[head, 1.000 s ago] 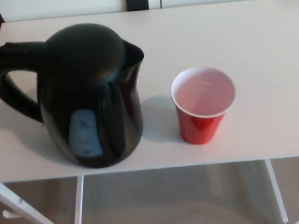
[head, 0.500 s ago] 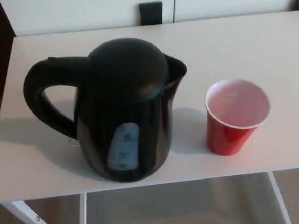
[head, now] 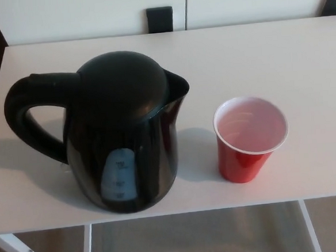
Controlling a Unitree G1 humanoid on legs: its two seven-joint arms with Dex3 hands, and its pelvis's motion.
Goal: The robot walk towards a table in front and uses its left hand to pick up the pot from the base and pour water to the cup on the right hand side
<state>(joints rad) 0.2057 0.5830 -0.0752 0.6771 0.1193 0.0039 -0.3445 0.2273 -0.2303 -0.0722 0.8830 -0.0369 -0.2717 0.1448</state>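
A black electric kettle (head: pixel 119 132) stands upright on the white table (head: pixel 255 56), left of centre. Its handle (head: pixel 26 118) points left and its spout (head: pixel 176 85) points right. A pale water-level window shows low on its front. Its base is hidden beneath it. To its right, a red cup (head: pixel 249 137) with a white inside stands upright near the table's front edge, a short gap from the kettle. Neither of my hands shows in the head view.
The table's front edge (head: pixel 174 213) runs across the bottom, with white legs and floor below it. Two dark blocks (head: pixel 159 18) sit against the pale wall behind the table. A dark area borders the table's left side.
The whole picture has shifted between frames, so the camera has moved. The kettle and cup keep their places relative to each other on the table.
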